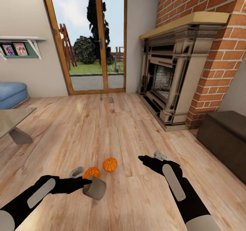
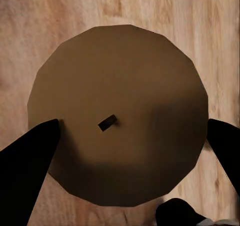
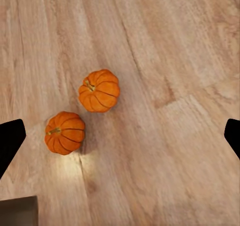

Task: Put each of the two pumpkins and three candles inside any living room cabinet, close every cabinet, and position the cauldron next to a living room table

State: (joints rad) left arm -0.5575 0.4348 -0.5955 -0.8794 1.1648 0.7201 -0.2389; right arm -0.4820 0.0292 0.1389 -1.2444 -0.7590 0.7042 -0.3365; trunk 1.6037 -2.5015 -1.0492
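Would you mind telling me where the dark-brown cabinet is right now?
In the head view, the cabinet stands at the right edge, on the wooden floor just past the brick fireplace.

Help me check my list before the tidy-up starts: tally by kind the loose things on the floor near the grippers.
Pumpkins: 2, one beside the other
Candles: 1, a fat tan cylinder between the left gripper's fingers
Total: 3
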